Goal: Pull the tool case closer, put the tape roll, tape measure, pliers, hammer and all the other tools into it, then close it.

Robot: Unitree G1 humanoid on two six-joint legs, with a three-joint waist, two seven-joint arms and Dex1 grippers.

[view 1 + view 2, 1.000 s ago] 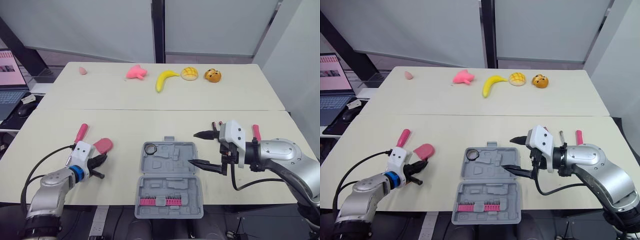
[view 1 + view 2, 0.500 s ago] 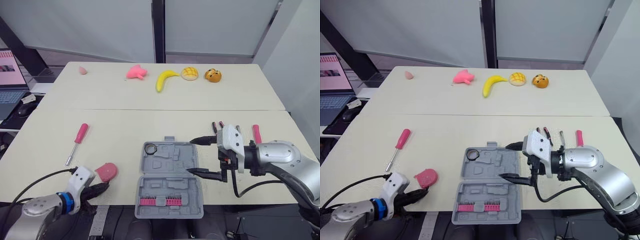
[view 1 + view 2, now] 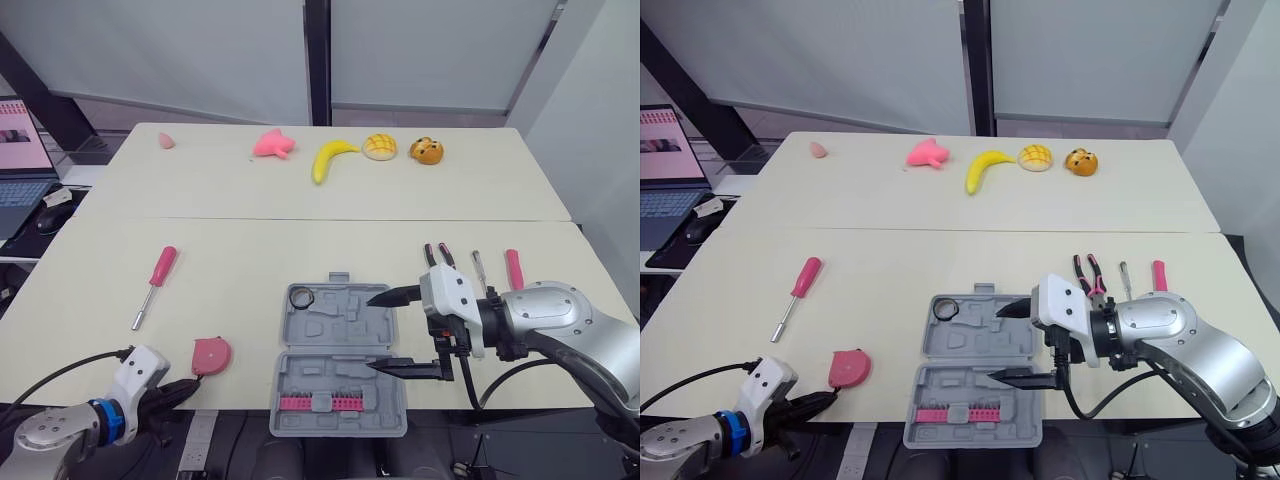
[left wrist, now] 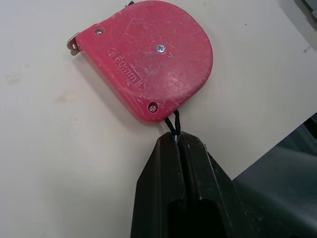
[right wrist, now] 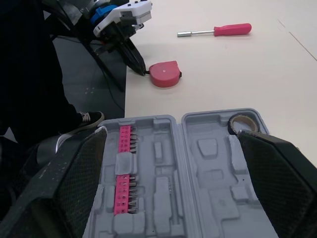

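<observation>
The grey tool case [image 3: 338,355] lies open near the table's front edge, with a tape roll [image 3: 302,298] in its far left corner and a pink bit strip [image 5: 124,168] in the near half. My right gripper [image 3: 372,333] hangs open over the case's right side, holding nothing. The pink tape measure [image 3: 211,355] lies left of the case. My left gripper [image 4: 177,144] is shut on its black cord at the front edge. A pink screwdriver [image 3: 155,283] lies further left. Pliers [image 3: 437,254], a thin tool [image 3: 478,265] and a pink-handled tool [image 3: 513,268] lie right of the case.
Along the far side of the table sit a pink toy [image 3: 272,144], a banana [image 3: 328,158], a bun [image 3: 379,147], a bear-shaped bun [image 3: 426,151] and a small pink piece [image 3: 166,141]. A laptop [image 3: 18,170] stands off the table's left.
My left arm has drawn back to the front edge, dragging the tape measure by its cord away from the screwdriver. My right gripper has moved left over the case, still open.
</observation>
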